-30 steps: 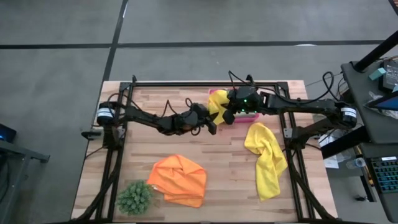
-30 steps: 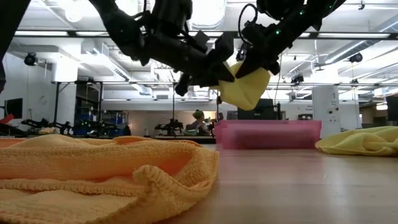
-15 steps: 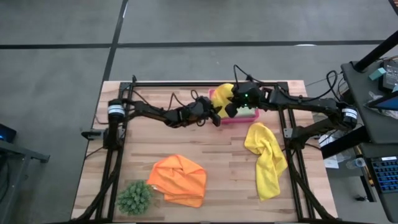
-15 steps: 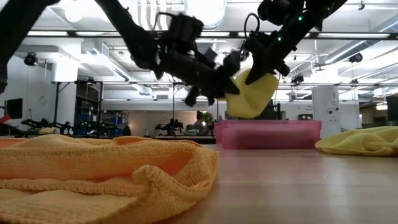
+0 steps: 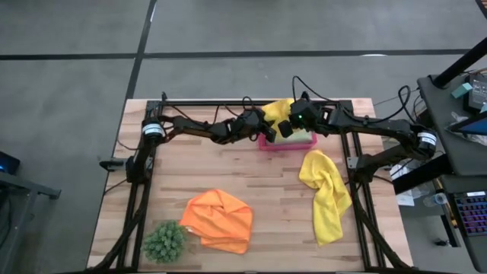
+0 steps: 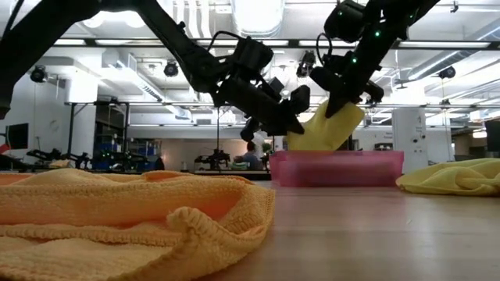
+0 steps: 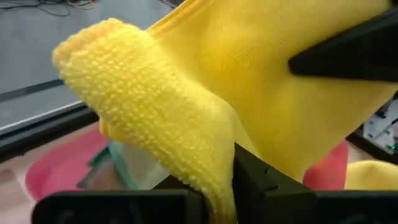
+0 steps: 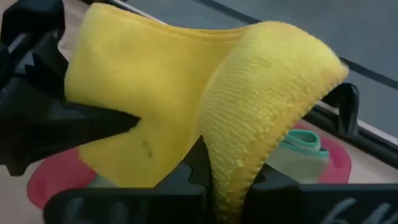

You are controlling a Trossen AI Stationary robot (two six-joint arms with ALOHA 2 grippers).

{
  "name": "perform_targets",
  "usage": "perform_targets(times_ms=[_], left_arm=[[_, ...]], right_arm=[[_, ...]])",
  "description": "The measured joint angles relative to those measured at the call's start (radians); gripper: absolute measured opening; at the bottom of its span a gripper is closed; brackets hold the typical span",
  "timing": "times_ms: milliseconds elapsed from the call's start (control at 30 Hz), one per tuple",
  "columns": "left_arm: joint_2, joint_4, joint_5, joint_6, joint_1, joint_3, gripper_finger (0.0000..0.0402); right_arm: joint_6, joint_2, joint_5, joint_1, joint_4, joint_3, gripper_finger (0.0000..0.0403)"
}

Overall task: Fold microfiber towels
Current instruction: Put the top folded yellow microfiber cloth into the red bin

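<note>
- Left gripper [image 5: 264, 127] and right gripper [image 5: 283, 125] both pinch the same folded yellow towel [image 5: 278, 111], 1 from each side, above the pink tray [image 6: 336, 168].
- Step, I judge: putting the folded towel into the tray, on top of folded cloths [image 8: 301, 148] already inside.
- Next move needs lowering both together, then releasing evenly.
- 2 towels wait unfolded: orange towel [image 5: 218, 218] near the plant ball, and 2nd yellow towel [image 5: 326, 194] at the right.

My high camera looks straight down, taking in the whole table [image 5: 251, 190]; my low camera sits at tabletop level, nearest the orange towel [image 6: 133, 226], facing the room; each wrist camera looks close past its own fingers at the folded yellow towel [image 7: 186, 106], which all four views share.
</note>
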Motion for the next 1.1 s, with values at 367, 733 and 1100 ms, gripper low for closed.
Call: perform_targets(times_ms=[367, 733, 1100], left_arm=[[0.028, -0.006, 0.027, -0.078, 0.001, 0.013, 0.0028], [0.062, -0.060, 0.021, -0.081, 0.001, 0.072, 0.0028], [0.062, -0.092, 0.020, -0.106, 0.001, 0.078, 0.0045]], right_arm=[[0.062, 0.072, 0.061, 0.000, -0.075, -0.002, 0.0013], [0.124, 0.077, 0.139, -0.005, -0.144, -0.004, 0.0013], [0.123, 0.102, 0.167, -0.009, -0.137, -0.018, 0.0083]])
